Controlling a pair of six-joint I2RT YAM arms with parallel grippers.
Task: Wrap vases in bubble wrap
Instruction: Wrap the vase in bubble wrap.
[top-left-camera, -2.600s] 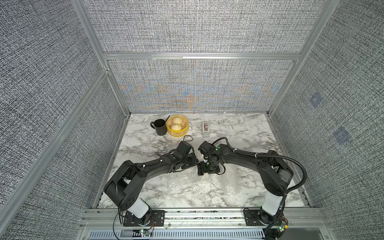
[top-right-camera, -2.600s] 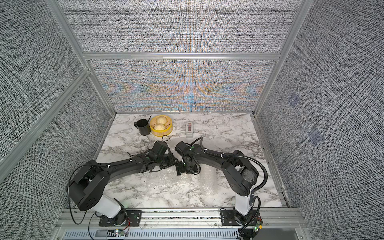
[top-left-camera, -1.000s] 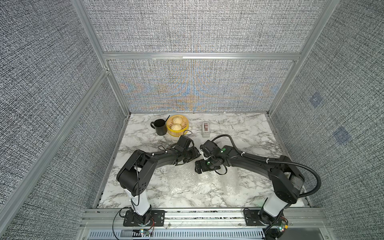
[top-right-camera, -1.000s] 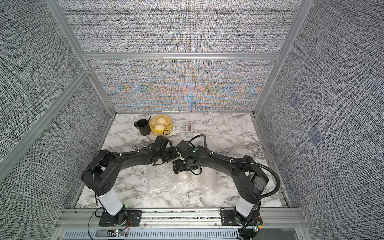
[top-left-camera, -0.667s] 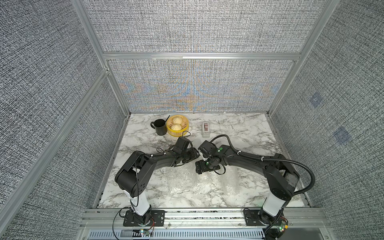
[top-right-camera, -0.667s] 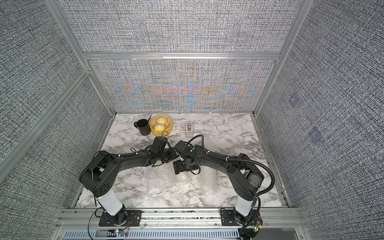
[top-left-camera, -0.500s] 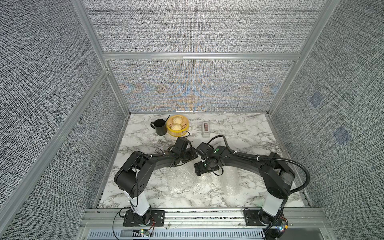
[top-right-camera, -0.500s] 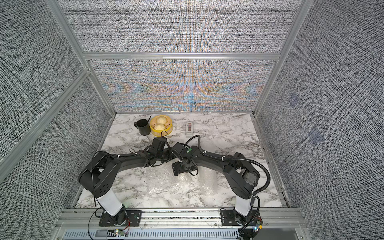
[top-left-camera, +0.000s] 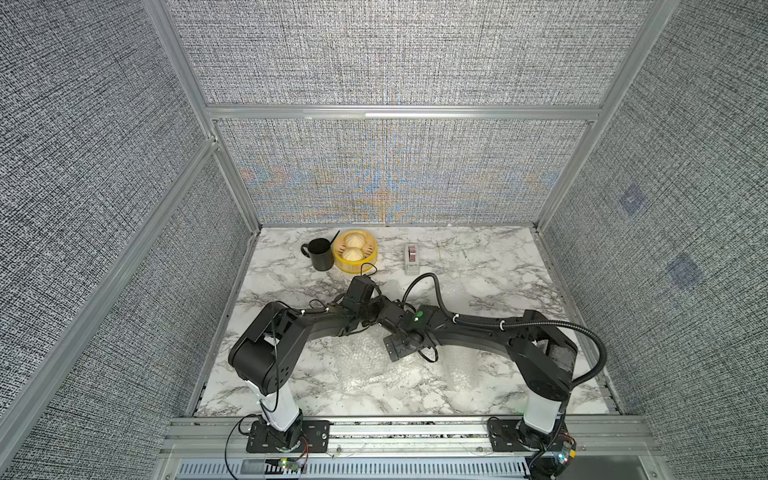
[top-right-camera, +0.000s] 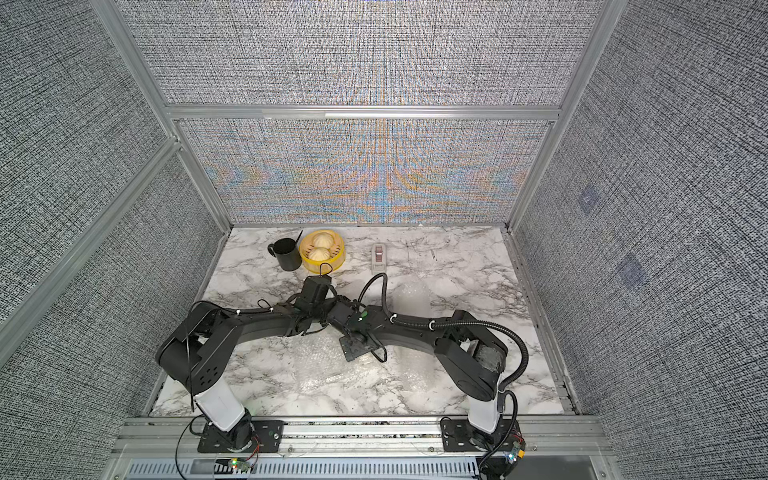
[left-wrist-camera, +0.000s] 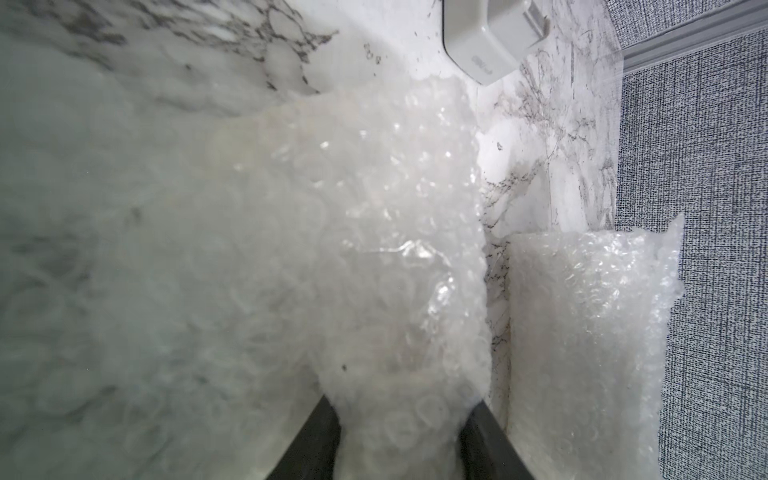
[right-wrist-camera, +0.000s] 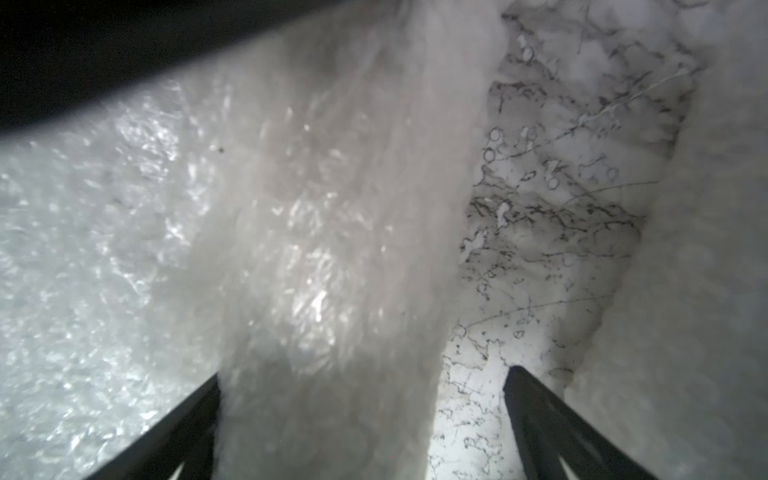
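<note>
- In both top views, your left arm (top-left-camera: 316, 326) and right arm (top-left-camera: 478, 332) reach inward over the white marble surface (top-left-camera: 478, 257). They meet near its middle, and their own links hide whatever lies under the tips.
- A clear bubble wrap sheet (top-left-camera: 365, 368) lies flat on the surface on the base side of the arms.
- Along the back edge a black mug (top-left-camera: 319, 254) stands just beside a yellow steamer basket (top-left-camera: 368, 266) holding two pale buns (top-left-camera: 353, 246). A grey tape dispenser (top-left-camera: 411, 258) sits apart to their right.
- In a top view, a second bubble-wrapped bundle (top-right-camera: 409, 297) shows just behind your right arm.
- In the left wrist view, your left hand (left-wrist-camera: 401, 403) is part open around a long bubble-wrapped bundle (left-wrist-camera: 374, 208), with both dark fingers (left-wrist-camera: 316, 440) at its sides.
- What this bundle wraps does not show through. It reaches toward the tape dispenser, and the second bundle is near it but apart, with a strip of marble between them.
- In the right wrist view, which is blurred, your right hand (right-wrist-camera: 365, 374) is released and its jaws are spread wide. One finger touches the long bundle, and the other stands clear of it with bare marble between.
- The flat sheet spreads beside them.
</note>
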